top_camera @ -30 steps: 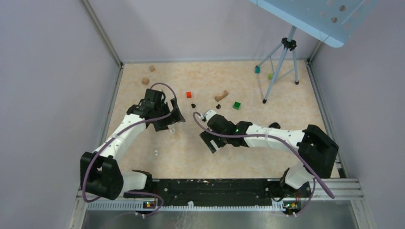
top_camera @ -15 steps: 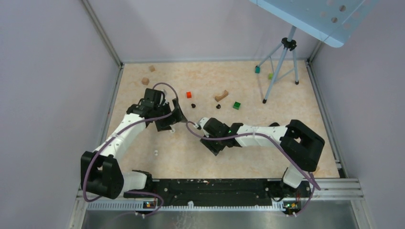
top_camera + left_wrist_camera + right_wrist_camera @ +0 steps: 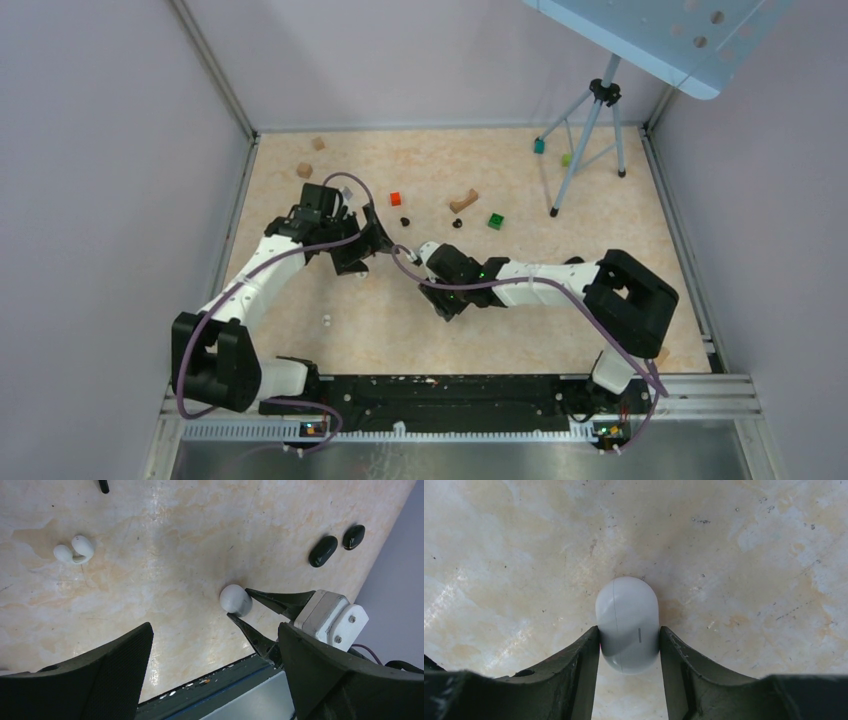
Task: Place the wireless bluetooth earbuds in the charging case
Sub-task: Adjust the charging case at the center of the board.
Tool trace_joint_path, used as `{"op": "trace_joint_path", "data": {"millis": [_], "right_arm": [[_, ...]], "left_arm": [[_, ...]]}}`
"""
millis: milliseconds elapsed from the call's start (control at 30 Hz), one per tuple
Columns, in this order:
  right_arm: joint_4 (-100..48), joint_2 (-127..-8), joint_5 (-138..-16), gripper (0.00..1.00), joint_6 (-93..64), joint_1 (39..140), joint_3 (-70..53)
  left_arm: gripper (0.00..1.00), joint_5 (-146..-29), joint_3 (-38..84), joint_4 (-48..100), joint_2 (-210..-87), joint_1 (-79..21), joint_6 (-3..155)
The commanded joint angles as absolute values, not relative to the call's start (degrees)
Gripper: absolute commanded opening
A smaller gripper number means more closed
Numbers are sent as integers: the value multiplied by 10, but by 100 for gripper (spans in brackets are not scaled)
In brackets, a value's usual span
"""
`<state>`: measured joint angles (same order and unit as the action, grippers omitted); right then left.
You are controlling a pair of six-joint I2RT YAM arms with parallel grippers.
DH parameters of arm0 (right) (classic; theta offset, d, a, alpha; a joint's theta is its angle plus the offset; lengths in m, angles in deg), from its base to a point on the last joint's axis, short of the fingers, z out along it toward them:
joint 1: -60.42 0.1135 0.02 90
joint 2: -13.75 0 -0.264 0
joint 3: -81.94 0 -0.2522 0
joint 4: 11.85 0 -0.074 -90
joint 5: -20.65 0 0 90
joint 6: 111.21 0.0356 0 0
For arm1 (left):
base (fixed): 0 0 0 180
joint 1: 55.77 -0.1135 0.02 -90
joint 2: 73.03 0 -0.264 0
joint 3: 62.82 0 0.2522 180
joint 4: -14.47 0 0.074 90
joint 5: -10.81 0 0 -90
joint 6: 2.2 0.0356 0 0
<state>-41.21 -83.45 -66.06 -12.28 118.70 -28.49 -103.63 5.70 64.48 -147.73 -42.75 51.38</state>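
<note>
The white charging case point(image 3: 627, 622) lies closed on the marbled table, its lid seam visible. My right gripper point(image 3: 629, 635) is shut on it, with both dark fingers point(image 3: 579, 665) pressed against its sides. From the left wrist, the case point(image 3: 235, 600) shows between the right gripper's pointed fingertips point(image 3: 272, 599). One white hooked earbud point(image 3: 75, 552) lies loose on the table, apart from the case. My left gripper point(image 3: 215, 630) hovers wide open above the table with nothing between its fingers. In the top view the two grippers meet near the table's middle left, where the right gripper hides the case.
Two black pebble-like pieces point(image 3: 323, 551) lie beyond the case. A red block point(image 3: 395, 198), a green block point(image 3: 496, 221), a curved wooden piece point(image 3: 463, 201) and brown cubes point(image 3: 304, 170) are scattered at the back. A tripod point(image 3: 590, 130) stands at the back right.
My right arm has reached left toward the left gripper, and its fingers have closed from wide open onto the case. The left gripper has edged slightly and stayed open.
</note>
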Motion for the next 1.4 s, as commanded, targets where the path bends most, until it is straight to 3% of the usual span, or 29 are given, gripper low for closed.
{"op": "trace_joint_path", "data": {"millis": [0, 100, 267, 367, 900, 1367], "right_arm": [[-382, -827, -667, 44, -79, 1177, -299], [-388, -827, -661, 47, -70, 1177, -298], [-421, -842, -630, 64, -70, 1177, -282], [-440, -843, -602, 69, -69, 1176, -278], [-508, -785, -546, 72, -16, 1085, -303], [-537, -730, -588, 73, 337, 1086, -262]], "left_arm": [[99, -1060, 60, 618, -1476, -433, 505], [99, -1060, 53, 616, -1477, -433, 505], [99, -1057, 46, 615, -1479, -433, 506], [99, -1053, 45, 615, -1478, -433, 509], [99, -1061, 46, 598, -1486, -434, 526], [99, -1060, 45, 580, -1476, -434, 522]]}}
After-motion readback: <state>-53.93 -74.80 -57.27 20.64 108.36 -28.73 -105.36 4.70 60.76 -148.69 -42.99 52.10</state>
